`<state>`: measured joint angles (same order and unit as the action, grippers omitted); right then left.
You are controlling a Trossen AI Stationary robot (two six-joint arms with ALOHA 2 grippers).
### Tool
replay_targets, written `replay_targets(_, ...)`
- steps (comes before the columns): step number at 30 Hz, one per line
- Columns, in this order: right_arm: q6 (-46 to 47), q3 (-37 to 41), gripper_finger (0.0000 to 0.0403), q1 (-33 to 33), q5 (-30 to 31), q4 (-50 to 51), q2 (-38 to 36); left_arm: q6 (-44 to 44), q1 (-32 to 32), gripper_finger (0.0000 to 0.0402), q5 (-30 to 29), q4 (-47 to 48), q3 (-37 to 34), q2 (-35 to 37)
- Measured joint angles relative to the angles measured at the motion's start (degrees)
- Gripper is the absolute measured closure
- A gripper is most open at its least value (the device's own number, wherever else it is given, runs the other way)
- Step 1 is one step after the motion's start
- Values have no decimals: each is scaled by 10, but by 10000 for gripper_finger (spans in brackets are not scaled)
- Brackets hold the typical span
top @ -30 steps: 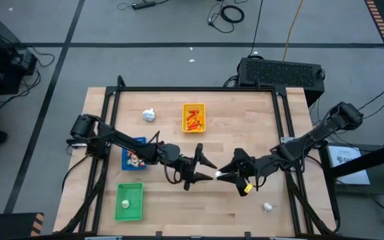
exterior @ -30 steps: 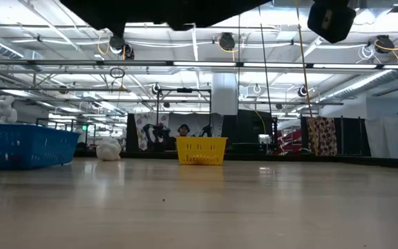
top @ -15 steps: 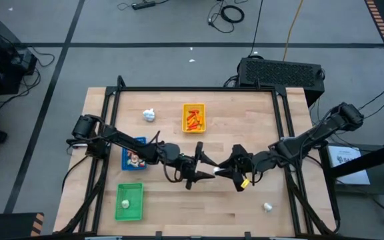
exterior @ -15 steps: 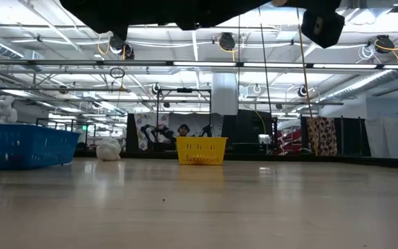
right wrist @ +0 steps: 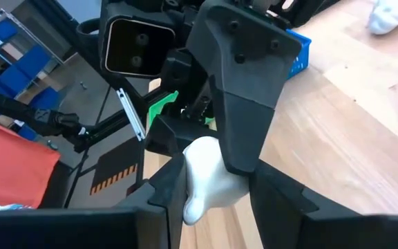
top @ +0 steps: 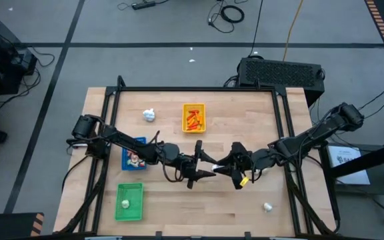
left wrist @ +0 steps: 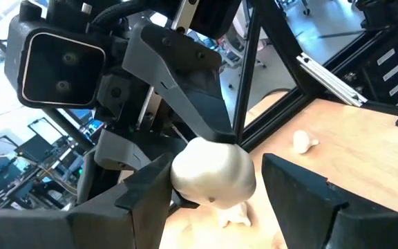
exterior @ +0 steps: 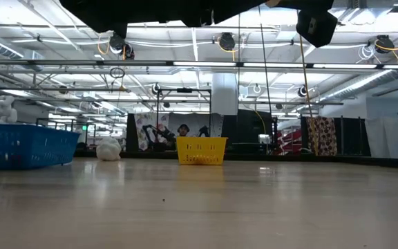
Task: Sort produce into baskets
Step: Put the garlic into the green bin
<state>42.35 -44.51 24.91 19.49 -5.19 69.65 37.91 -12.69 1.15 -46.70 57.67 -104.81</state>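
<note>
Moved in, the right gripper (top: 217, 171) clamps a garlic bulb (left wrist: 213, 171) between the spread-open left gripper (top: 204, 167)

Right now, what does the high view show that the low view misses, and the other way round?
Only the high view shows the handover over mid-table: the right hand shut on a white garlic bulb, the left hand open around it. It also shows the green basket and the contents of each basket.

Only the low view shows the room behind the table and the baskets side-on.

Both show the blue basket, the yellow basket, the loose white bulb at the far left and another bulb near the right.
</note>
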Motion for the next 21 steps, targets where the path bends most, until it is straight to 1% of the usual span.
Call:
replay_targets(6,0,0,277,0,0,0,0,0,0,178,-1,0,0,0)
replay_targets(10,-1,0,274,0,-2,0,0,0,0,207,-2,0,0,0)
replay_targets(15,-2,0,258,0,-1,0,0,0,1,247,-17,0,0,0)
replay_targets(21,-12,0,228,-1,1,-3,0,0,1,256,-22,2,0,0)
